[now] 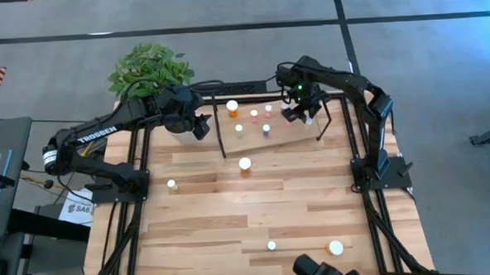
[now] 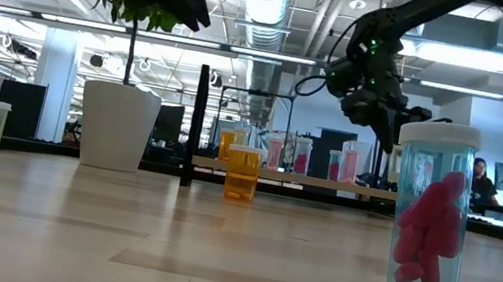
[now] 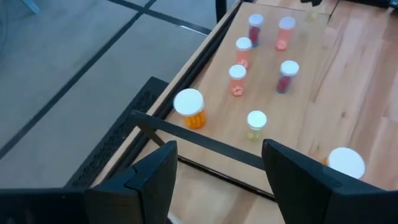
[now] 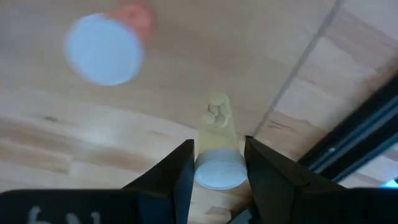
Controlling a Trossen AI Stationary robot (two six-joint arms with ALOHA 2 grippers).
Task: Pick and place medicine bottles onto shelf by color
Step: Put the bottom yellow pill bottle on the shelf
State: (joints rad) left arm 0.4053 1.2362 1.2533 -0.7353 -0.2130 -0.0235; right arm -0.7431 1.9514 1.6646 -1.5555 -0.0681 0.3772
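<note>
The shelf (image 1: pixel 286 138), a light board with black uprights, stands at the table's far middle and carries several white-capped medicine bottles: an orange one (image 3: pixel 189 107), a pale one (image 3: pixel 256 123) and pinkish-red ones (image 3: pixel 236 79). My right gripper (image 4: pixel 217 168) hangs over the shelf's right part (image 1: pixel 298 112), shut on a pale bottle (image 4: pixel 217 124). My left gripper (image 3: pixel 217 171) is open above the shelf's left end (image 1: pixel 201 127), beside the plant, with nothing between its fingers. My right gripper pinches the pale bottle at its white-capped top end (image 4: pixel 217 173) between its two fingers (image 4: pixel 180 174). The fingers come from above, pointing steeply down. The bottle's body, with pale pills in it, hangs below the fingers, clear of the shelf board (image 4: pixel 155 130).
Loose bottles stand on the table: an orange one mid-table (image 1: pixel 244 164), a pale one at the left (image 1: pixel 172 185), and two near the front edge (image 1: pixel 271 246) (image 1: pixel 336 248). A potted plant (image 1: pixel 149 71) stands at the far left. A pinkish-red bottle (image 4: pixel 106 46) sits below my right gripper.
</note>
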